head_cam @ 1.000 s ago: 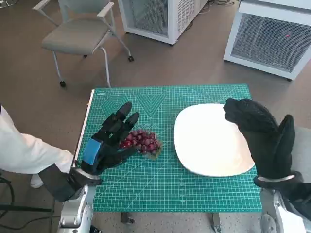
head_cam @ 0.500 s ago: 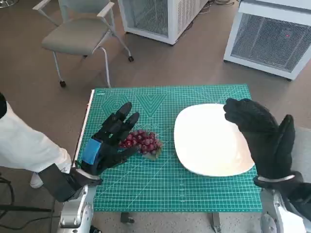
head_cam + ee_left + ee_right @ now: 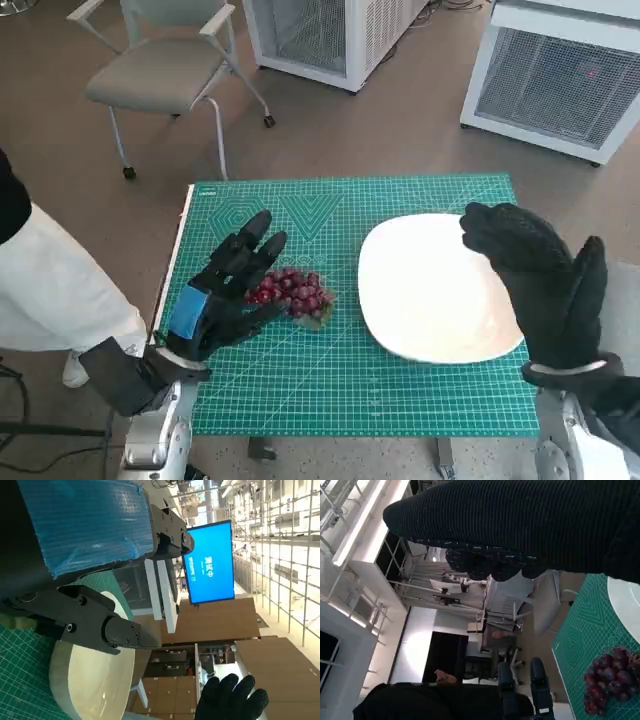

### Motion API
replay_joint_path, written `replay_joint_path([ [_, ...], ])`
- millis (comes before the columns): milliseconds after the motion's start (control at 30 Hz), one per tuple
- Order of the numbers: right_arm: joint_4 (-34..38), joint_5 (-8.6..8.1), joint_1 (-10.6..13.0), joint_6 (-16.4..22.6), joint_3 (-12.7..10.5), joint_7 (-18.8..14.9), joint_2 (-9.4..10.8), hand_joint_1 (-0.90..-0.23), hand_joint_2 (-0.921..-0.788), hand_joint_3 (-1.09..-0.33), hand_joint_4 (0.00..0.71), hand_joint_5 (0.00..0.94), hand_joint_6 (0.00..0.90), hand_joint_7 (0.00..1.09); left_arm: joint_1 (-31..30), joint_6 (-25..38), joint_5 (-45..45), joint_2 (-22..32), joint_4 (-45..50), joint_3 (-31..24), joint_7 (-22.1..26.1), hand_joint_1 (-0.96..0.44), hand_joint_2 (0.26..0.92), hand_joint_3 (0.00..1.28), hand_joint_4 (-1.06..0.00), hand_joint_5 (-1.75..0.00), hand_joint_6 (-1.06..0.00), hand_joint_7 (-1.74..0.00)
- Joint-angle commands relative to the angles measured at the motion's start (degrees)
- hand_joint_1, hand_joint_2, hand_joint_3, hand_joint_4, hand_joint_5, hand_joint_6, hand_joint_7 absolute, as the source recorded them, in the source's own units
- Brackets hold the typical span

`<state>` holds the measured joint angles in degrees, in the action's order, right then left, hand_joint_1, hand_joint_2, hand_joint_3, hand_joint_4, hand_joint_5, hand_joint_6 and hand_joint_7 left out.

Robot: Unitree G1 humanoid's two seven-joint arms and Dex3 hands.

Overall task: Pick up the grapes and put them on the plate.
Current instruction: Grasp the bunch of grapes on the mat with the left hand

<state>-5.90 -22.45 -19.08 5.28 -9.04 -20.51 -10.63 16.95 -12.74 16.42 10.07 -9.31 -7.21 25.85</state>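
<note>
Since the earlier frames only the person at the left edge has shifted: the white trouser leg has moved and a dark patch shows above it, while both hands, the grapes and the plate are as before.

The worktop (image 3: pixel 400 400) is covered by a green cutting mat printed with a pale grid and triangle outlines; its printed text is too small to read. On its right half lies the white plate (image 3: pixel 430 290), bare. The grapes (image 3: pixel 292 292), a dark red bunch, rest on the mat just left of the plate, apart from its rim.

In the left wrist view a blue screen (image 3: pixel 209 565) carries white characters reading 测试中.

The right hand (image 3: pixel 540 280), gloved, hangs over the plate's right edge with its fingers spread, holding nothing. The left hand (image 3: pixel 225 295) hovers above the mat, to the left of the grapes, fingers spread and reaching past the bunch's far side; they do not touch the fruit, and it grips nothing.
</note>
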Motion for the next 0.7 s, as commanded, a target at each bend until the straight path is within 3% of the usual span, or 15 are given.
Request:
replay_joint_path([
  [33,0.1,-0.44,1.1,-0.6,-0.1,-0.3,0.1,-0.314,-0.921,-0.618,0.359,0.917,0.234,1.06,-0.6,-1.2,-2.5,2.0,1.9,0.6,0.1,-0.34,0.92,0.09,-0.28,0.0,-0.33,0.0],
  [100,0.1,-0.47,1.1,-0.6,-0.2,-0.3,0.1,-0.314,-0.921,-0.618,0.359,0.917,0.234,1.06,-0.6,-2.0,-7.4,4.8,2.8,1.7,-0.3,-0.35,0.917,0.07,-0.25,0.0,-0.3,0.0],
  [200,0.3,-0.49,1.0,-0.5,-0.3,-0.4,0.0,-0.315,-0.921,-0.618,0.359,0.918,0.234,1.06,-1.1,-1.4,-22.0,12.1,6.9,4.4,-2.3,-0.38,0.889,0.03,-0.13,0.0,-0.21,0.0],
  [367,0.4,-0.48,1.0,-0.4,-0.2,-0.4,0.0,-0.315,-0.921,-0.618,0.358,0.919,0.233,1.06,-3.1,15.9,-48.6,16.9,21.8,9.6,-3.7,-0.27,0.779,0.01,-0.02,0.0,-0.09,-0.01],
  [500,0.3,-0.39,1.1,-0.3,-0.1,-0.3,0.1,-0.315,-0.921,-0.618,0.357,0.919,0.233,1.06,-3.0,21.1,-52.5,15.8,25.4,10.6,-2.4,-0.15,0.722,0.0,0.0,0.0,-0.11,-0.03],
  [700,0.2,-0.26,1.2,-0.2,-0.1,-0.2,0.1,-0.315,-0.921,-0.618,0.356,0.92,0.232,1.06,-2.2,25.1,-52.8,15.5,27.4,11.8,0.9,-0.09,0.706,0.0,0.0,0.0,-0.13,-0.03],
])
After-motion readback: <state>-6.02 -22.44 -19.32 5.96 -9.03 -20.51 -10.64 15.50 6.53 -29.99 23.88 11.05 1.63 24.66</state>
